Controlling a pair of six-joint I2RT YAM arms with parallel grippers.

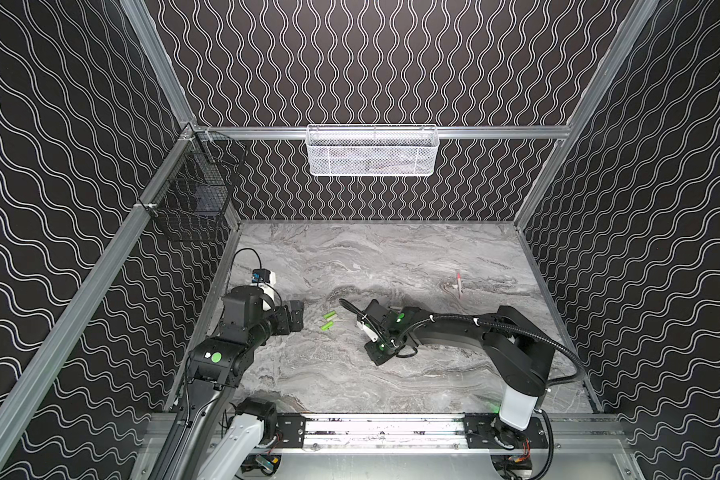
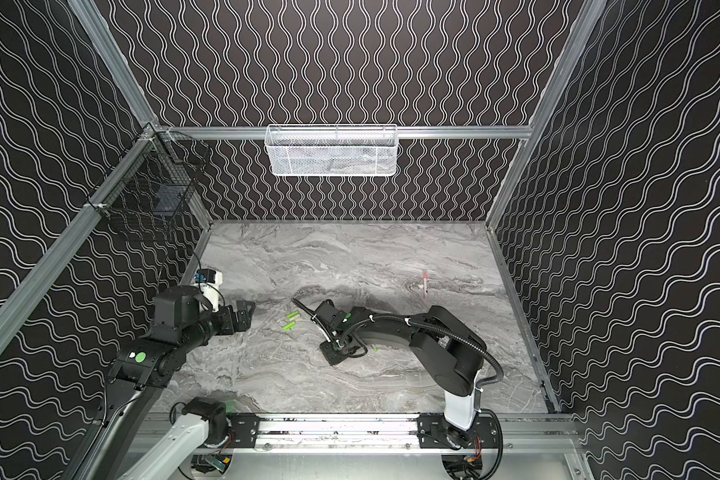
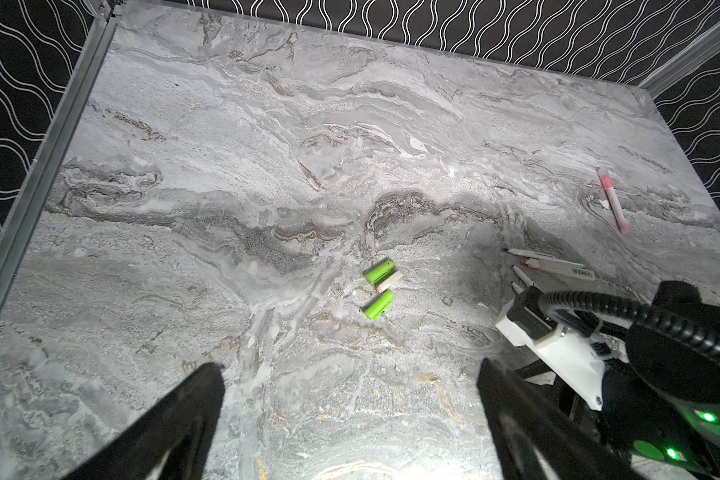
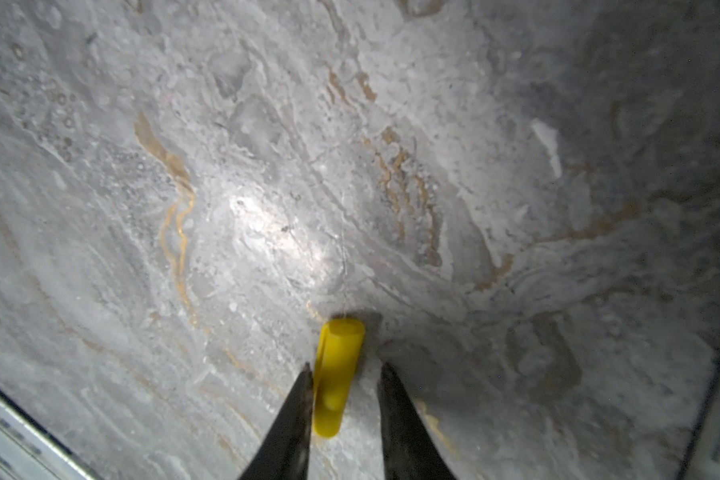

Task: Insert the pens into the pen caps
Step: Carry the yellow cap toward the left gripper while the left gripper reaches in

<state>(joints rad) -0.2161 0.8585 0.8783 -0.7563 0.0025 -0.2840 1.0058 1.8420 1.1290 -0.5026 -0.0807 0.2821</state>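
We judge yellow cap light, stiff, slick: pinch mid-length; right gripper straddles it narrowly, unclamped; left gripper, well apart from it, gapes empty.

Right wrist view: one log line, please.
right tool: astride short yellow plastic cap on marbled grey tabletop, not yet clamped | left tool: open, empty | two lime green plastic caps: lying loose

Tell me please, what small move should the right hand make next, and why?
Probably close the right hand fully on the yellow cap. In the right wrist view the cap lies on the table between the two fingers: one finger touches its side, while a gap shows at the other. So it does not look gripped yet, and lifting now would likely leave it behind.
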